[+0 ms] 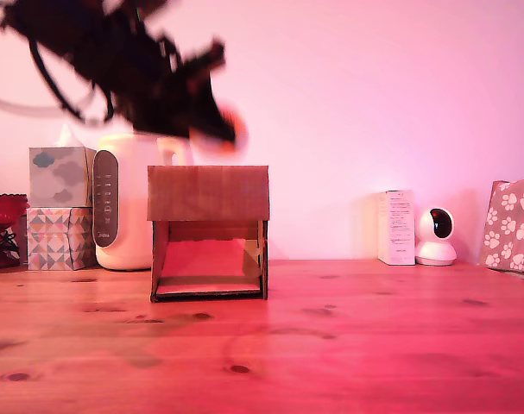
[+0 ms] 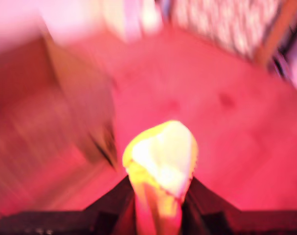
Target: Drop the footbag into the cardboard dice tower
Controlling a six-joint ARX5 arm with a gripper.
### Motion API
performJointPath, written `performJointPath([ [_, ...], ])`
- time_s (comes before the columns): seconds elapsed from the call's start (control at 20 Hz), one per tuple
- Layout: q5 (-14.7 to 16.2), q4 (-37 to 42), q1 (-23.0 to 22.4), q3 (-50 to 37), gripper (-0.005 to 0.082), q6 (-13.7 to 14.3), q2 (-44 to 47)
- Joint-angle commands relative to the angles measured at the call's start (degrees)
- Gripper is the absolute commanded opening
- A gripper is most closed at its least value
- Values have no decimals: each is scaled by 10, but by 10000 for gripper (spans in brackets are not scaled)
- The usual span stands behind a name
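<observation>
A strong pink-red cast is tinting both views. Motion blur is smearing the arm (image 1: 128, 65) above the cardboard dice tower (image 1: 208, 194); the wrist view is blurring throughout, the footbag (image 2: 163, 156) glaring pale.

matt cardboard dice tower (image 1: 208, 193), knotty wooden table (image 1: 348, 345)

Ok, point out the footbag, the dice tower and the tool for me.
footbag (image 2: 164, 154): wrist view, on its cream panel.
cardboard dice tower (image 1: 208, 192): exterior view, on the solid upper front panel.
tool (image 1: 220, 128): exterior view, blurred dark tip above the tower.
</observation>
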Motion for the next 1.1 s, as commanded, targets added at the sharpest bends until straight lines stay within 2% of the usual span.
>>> performJointPath([
  [0.0,-12,40,7,-2,92,12,1],
  [0.15,-16,108,17,2,92,20,3],
  [0.3,-17,127,34,24,92,20,10],
  [0.45,-16,91,52,77,92,20,42],
  [0.75,3,-34,76,219,92,20,129],
  [1.05,17,-98,93,331,93,20,224],
])
